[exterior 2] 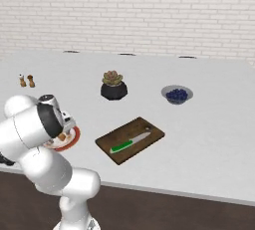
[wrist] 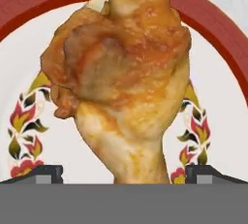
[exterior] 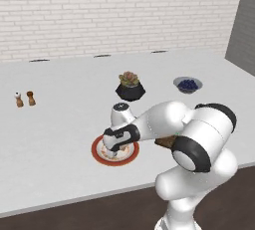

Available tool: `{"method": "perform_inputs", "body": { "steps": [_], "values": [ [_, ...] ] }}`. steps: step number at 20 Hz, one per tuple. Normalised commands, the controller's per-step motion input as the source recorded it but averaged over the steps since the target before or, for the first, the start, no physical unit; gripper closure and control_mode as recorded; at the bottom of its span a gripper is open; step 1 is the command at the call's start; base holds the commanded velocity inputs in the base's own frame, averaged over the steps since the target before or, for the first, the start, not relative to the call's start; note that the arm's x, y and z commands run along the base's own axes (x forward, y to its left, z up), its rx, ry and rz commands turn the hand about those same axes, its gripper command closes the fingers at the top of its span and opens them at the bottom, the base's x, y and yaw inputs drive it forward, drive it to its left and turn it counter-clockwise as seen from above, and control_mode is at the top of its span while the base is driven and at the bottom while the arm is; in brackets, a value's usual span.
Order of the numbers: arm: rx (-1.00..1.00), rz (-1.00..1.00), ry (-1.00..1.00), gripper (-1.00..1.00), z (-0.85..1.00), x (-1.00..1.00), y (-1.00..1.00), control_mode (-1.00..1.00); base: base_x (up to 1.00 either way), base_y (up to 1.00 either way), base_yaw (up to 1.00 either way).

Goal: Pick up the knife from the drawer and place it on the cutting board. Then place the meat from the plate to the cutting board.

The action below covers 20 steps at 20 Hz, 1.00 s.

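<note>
The meat (wrist: 121, 82), a golden-brown lump, lies on the white plate with the red-orange rim (wrist: 213, 39). My gripper (wrist: 124, 174) stands open low over it, one fingertip (wrist: 46, 173) on each side of the meat's narrow end. In the left base view the hand (exterior: 113, 147) hangs over the plate (exterior: 99, 155). The knife (exterior 2: 128, 143), green handle and pale blade, lies on the dark wooden cutting board (exterior 2: 144, 127) to the plate's right. My arm hides most of the board (exterior: 164, 142) in the left base view. The drawer is out of view.
A succulent in a black pot (exterior: 130, 87) and a bowl of blue berries (exterior: 188, 84) stand farther back on the white counter (exterior: 60, 124). Two small shakers (exterior: 25, 98) sit at the far left. A brick wall runs behind.
</note>
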Motion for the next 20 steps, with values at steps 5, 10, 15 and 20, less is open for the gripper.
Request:
{"method": "perform_inputs", "body": {
  "steps": [5,10,15,20],
  "values": [
    [-0.03,0.00,0.02,-1.00,-0.12,0.32,0.06,-1.00,0.00,0.00,0.00],
    [0.00,0.00,0.05,-1.00,-0.13,0.09,0.11,-1.00,0.00,0.00,0.00],
    [0.00,0.00,0.05,1.00,-0.12,0.00,0.12,-1.00,0.00,0.00,0.00],
    [0.00,-0.01,-0.01,1.00,0.03,-0.13,-0.03,-1.00,0.00,0.00,0.00]
  ]
}}
